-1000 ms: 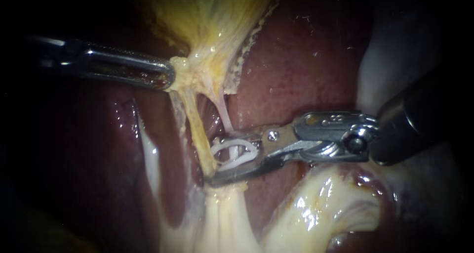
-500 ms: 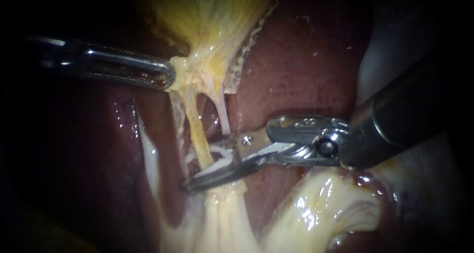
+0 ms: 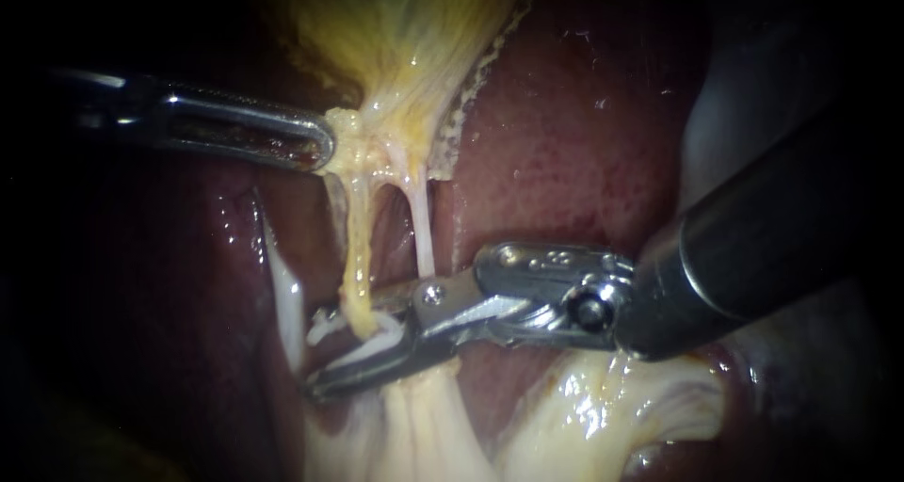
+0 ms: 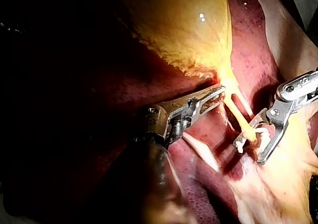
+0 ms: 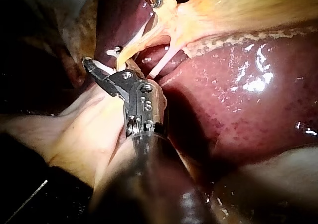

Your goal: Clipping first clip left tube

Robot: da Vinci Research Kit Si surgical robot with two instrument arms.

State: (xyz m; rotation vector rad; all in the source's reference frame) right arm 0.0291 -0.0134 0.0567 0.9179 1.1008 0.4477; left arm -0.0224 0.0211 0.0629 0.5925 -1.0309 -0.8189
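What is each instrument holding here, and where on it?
Left instrument grips the gallbladder at its narrow end. Right instrument holds a white clip between its jaws, around the left tube.

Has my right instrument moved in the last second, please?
Yes: the right instrument, carrying its clip, has advanced leftward against the liver, reaching the left tube; the left instrument grips the gallbladder.

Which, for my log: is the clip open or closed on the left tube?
Open: the clip, held in the right instrument, has its legs apart, straddling the left tube.
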